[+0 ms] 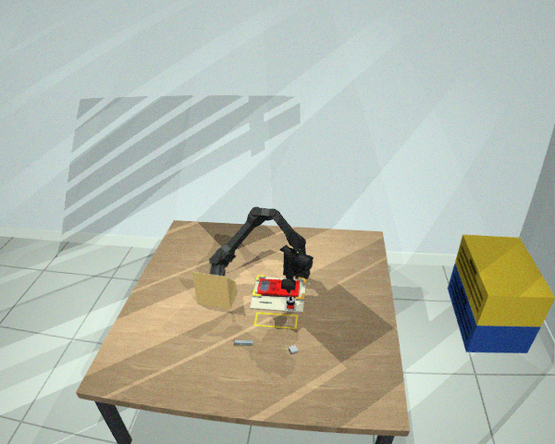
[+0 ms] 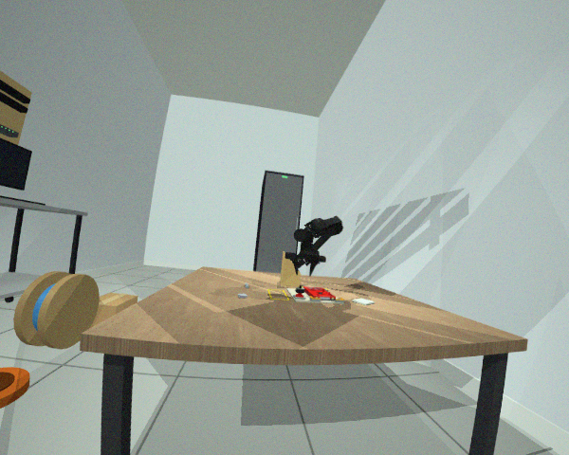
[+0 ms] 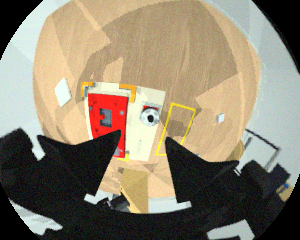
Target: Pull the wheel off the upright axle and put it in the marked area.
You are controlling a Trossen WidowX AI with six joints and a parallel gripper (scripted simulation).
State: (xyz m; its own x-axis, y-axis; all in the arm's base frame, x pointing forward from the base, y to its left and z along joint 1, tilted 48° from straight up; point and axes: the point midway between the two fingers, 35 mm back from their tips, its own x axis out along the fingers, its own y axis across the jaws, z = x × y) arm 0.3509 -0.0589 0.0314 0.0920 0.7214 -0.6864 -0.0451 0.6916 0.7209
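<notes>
The wheel (image 1: pixel 290 300) (image 2: pixel 300 289) (image 3: pixel 150 117) is a small dark disc with a pale top. It sits on its red base on the cream board (image 1: pixel 256 303) (image 3: pixel 140 135); the axle is too small to make out clearly. The marked area is a yellow outline (image 1: pixel 275 326) (image 3: pixel 184 106) on the table, beside the wheel's side of the board, with nothing in it. My gripper (image 2: pixel 303 273) (image 3: pixel 143 136) is open and empty, pointing down above the board. The wheel shows ahead of and between the fingertips in the wrist view, not touched.
A red panel (image 1: pixel 277 287) (image 2: pixel 319 293) (image 3: pixel 95 120) lies on the board beside the wheel. A tan upright panel (image 1: pixel 213 291) (image 2: pixel 288 274) stands near the arm's base. Two small grey blocks (image 1: pixel 243 342) (image 1: pixel 293 350) lie beyond the outline. A white tile (image 2: pixel 363 301) (image 3: pixel 63 92) lies past the board.
</notes>
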